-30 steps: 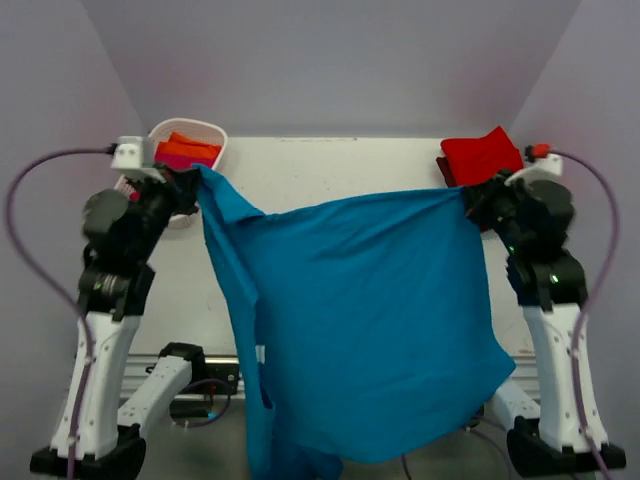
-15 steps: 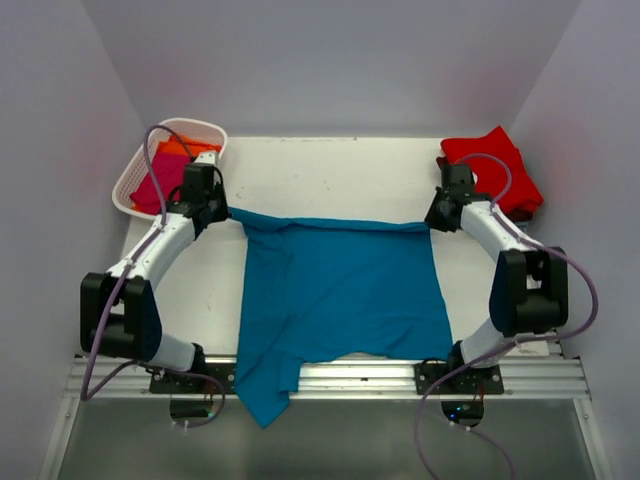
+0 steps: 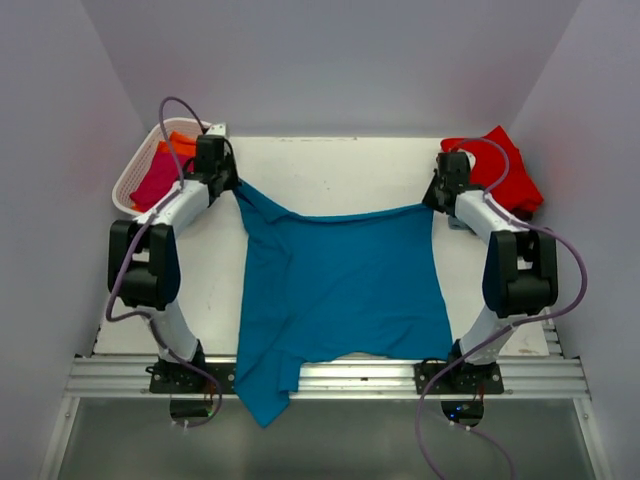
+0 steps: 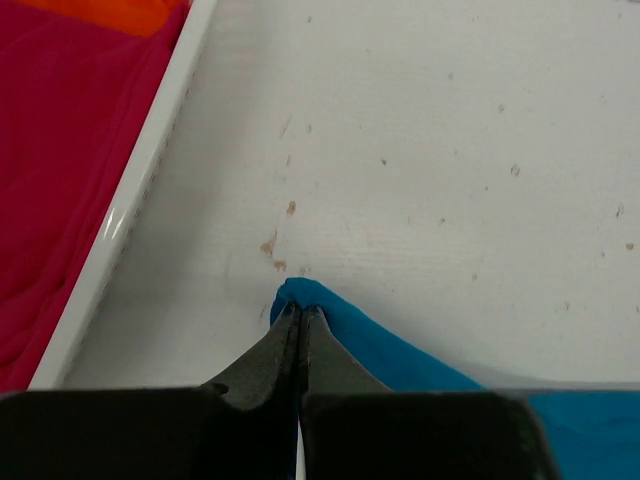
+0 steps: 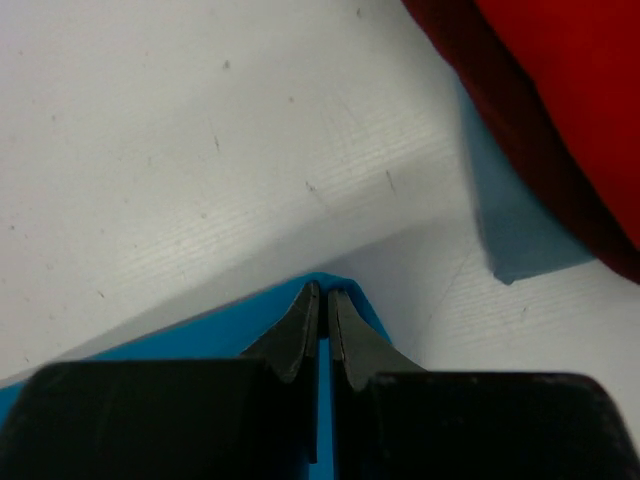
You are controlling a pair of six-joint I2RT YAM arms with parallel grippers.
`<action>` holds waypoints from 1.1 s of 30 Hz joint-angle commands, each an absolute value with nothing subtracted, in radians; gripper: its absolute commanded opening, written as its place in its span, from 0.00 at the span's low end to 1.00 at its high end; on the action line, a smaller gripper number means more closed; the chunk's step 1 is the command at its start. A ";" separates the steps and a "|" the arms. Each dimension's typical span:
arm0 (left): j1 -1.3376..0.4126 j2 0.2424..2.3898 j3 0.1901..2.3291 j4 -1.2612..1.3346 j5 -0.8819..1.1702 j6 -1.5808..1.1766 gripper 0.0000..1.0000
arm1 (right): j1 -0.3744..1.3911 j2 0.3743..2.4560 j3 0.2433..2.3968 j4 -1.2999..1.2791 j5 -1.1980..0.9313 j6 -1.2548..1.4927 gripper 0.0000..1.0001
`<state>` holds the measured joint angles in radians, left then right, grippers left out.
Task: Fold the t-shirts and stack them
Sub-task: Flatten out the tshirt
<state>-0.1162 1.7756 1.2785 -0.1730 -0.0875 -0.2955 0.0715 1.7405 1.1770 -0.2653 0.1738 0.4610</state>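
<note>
The teal t-shirt (image 3: pixel 340 285) is lying spread across the middle of the white table (image 3: pixel 330 165). Its soft cloth is sitting mostly flat with a few shallow creases, and its near part is spilling over the table's front edge, where one corner is hanging down in a point. Its far edge is sagging in a shallow curve between two pinched corners. The left gripper (image 4: pixel 300 312) is clamping the far left corner, its slim black fingers pressing together on a small rounded nub of teal fabric near the white plastic basket (image 4: pixel 130 200). Inside the basket a magenta shirt (image 4: pixel 50 170) is lying crumpled, with an orange shirt (image 4: pixel 110 10) showing at the far end. The right gripper (image 5: pixel 322 295) is nipping the far right corner, its tapered fingers closing on the thin teal edge. Near it a bright red shirt (image 3: pixel 505 165) is resting at the table's far right corner, with what looks like a maroon shirt (image 5: pixel 500 90) and a light blue shirt (image 5: pixel 510 230) peeking out beneath. The tabletop is showing matte, faintly ribbed and speckled with small marks
</note>
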 commanded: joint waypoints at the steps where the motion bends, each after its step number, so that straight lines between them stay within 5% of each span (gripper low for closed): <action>1: -0.097 1.891 1.409 -0.103 -0.058 -0.282 0.00 | 0.069 1.778 1.282 -0.196 0.267 0.428 0.00; 17: -0.086 2.292 1.824 -0.080 0.069 -0.311 0.00 | 0.055 2.126 1.687 -0.275 0.411 0.382 0.00; 24: -0.092 2.166 1.675 0.297 0.176 -0.361 0.05 | 0.057 2.042 1.530 -0.088 0.477 0.440 0.00; 27: -0.104 2.148 1.696 0.313 0.158 -0.350 0.00 | 0.055 2.010 1.456 -0.006 0.491 0.453 0.00; 28: -0.101 2.166 1.782 0.275 0.144 -0.348 0.07 | 0.057 2.025 1.468 -0.015 0.485 0.448 0.00; 29: -0.101 2.190 1.843 0.218 0.132 -0.333 0.25 | 0.055 2.042 1.523 -0.046 0.476 0.446 0.00; 30: -0.101 2.256 1.909 0.087 0.108 -0.327 0.51 | 0.057 2.066 1.563 -0.084 0.450 0.442 0.11; 31: -0.103 2.291 2.043 0.013 0.091 -0.325 1.00 | 0.055 2.103 1.601 -0.153 0.431 0.425 0.28; 32: -0.101 2.322 2.096 -0.070 0.081 -0.313 1.00 | 0.057 2.115 1.646 -0.170 0.411 0.416 0.74; 33: -0.103 2.353 2.121 -0.139 0.069 -0.307 1.00 | 0.055 2.118 1.647 -0.176 0.364 0.405 0.92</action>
<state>-0.1020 2.2997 1.9648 0.0265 0.1207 -0.3344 0.0593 2.1075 1.5494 -0.1677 0.4202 0.4259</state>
